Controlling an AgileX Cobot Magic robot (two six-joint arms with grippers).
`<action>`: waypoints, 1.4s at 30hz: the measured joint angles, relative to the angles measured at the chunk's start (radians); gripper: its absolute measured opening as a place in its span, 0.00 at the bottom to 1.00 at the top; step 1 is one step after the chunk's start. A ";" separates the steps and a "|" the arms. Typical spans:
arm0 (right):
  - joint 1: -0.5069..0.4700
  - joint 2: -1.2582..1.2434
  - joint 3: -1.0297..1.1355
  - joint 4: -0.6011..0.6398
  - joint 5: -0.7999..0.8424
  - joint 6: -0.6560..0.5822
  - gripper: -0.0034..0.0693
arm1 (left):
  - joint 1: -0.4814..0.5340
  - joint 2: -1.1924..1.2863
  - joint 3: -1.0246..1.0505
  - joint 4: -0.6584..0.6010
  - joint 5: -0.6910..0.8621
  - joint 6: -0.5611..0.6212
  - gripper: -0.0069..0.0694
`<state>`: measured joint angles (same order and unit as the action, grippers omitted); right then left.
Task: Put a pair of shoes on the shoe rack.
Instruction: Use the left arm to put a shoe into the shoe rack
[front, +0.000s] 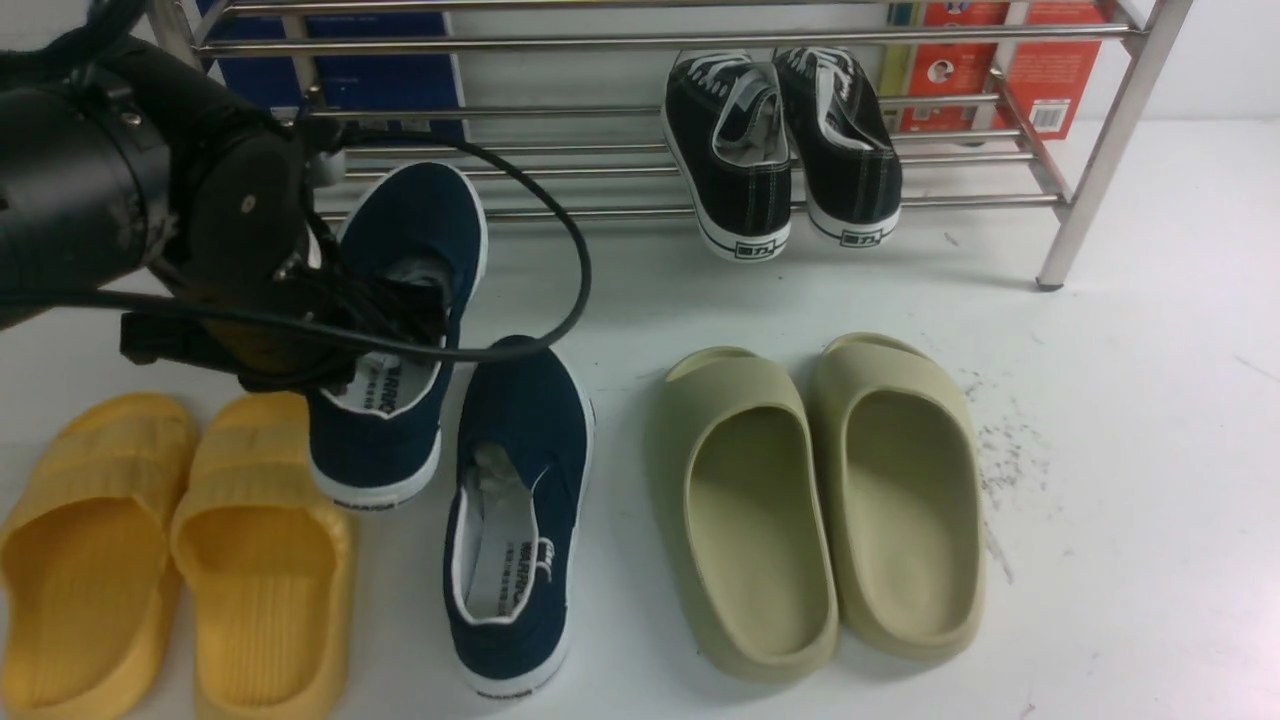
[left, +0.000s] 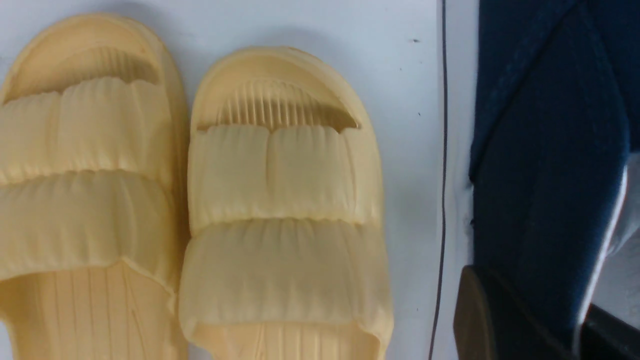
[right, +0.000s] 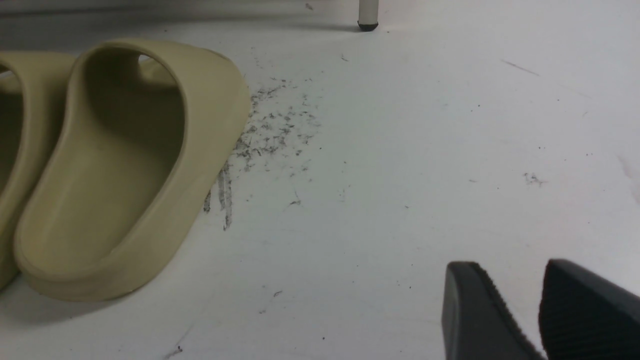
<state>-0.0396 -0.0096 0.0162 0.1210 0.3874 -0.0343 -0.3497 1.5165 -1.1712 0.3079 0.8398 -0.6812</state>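
Scuffed white floor (front: 1150, 450), pale wall (front: 1232, 60) behind

Two yellow slides (left: 190, 200) lie side by side, touching, on the white worktop (left: 405, 150). A thin black cable (left: 442, 150) runs between them and the navy shoe (left: 545, 150), which the left gripper (left: 545, 332) clamps in its jaws.

The navy slip-on lying on the floor (front: 525, 420) has "WARRIOR" printed in dark capitals along its insole. The raised navy slip-on (front: 415, 225) shows part of the same word, cut off by a cable. The print on both heels is too blurred to read. The white heel patches on the black lace-up sneakers (front: 735, 170) are illegible. The red box (front: 1060, 75) carries a barcode.
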 joint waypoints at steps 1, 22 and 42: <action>0.000 0.000 0.000 0.000 0.000 0.000 0.38 | 0.014 0.000 0.000 -0.004 -0.023 0.003 0.11; 0.000 0.000 0.000 0.000 0.000 0.000 0.38 | 0.127 0.371 -0.385 -0.115 -0.125 0.133 0.11; 0.000 0.000 0.000 0.000 0.000 0.000 0.38 | 0.127 0.680 -0.828 -0.161 -0.074 0.103 0.11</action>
<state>-0.0396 -0.0096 0.0162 0.1210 0.3874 -0.0343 -0.2232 2.1970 -1.9994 0.1469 0.7655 -0.5778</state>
